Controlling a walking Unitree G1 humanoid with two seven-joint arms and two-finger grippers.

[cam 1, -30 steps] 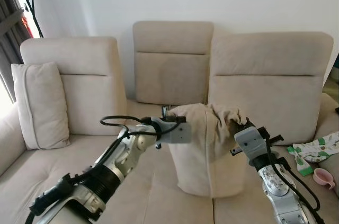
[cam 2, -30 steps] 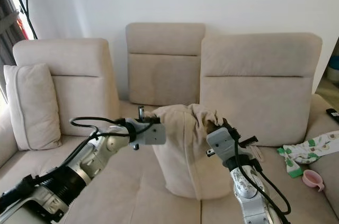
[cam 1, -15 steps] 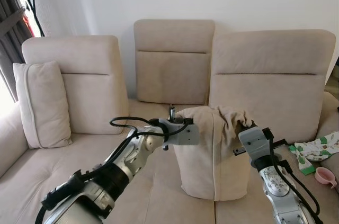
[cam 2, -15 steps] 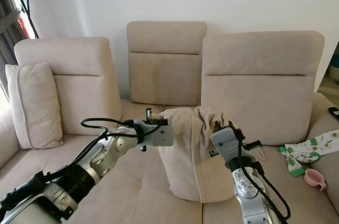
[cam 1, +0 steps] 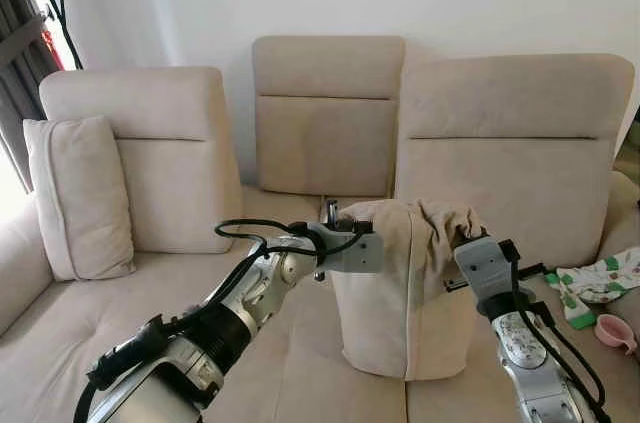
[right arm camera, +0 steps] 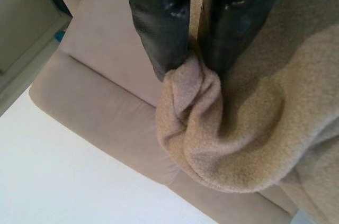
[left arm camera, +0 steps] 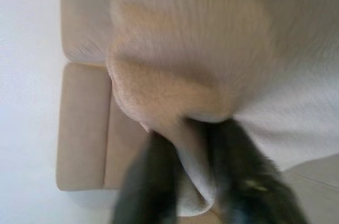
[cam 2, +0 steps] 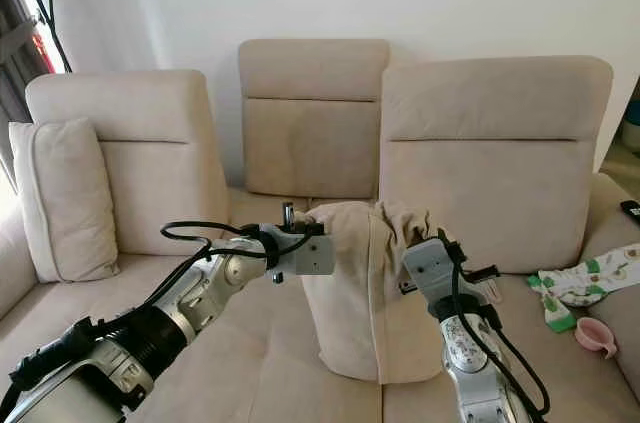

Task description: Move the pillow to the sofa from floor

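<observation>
Since a second ago the pillow (cam 1: 400,293) sits lower, its base now on the sofa (cam 1: 330,123) seat between both grippers, and the left arm reaches further in. No writing is legible. Left gripper (left arm camera: 196,181) pinches a fold at the pillow's upper left corner; right gripper (right arm camera: 193,57) clamps a bunched corner at its upper right. Another cushion (cam 1: 75,198) leans far left.
</observation>
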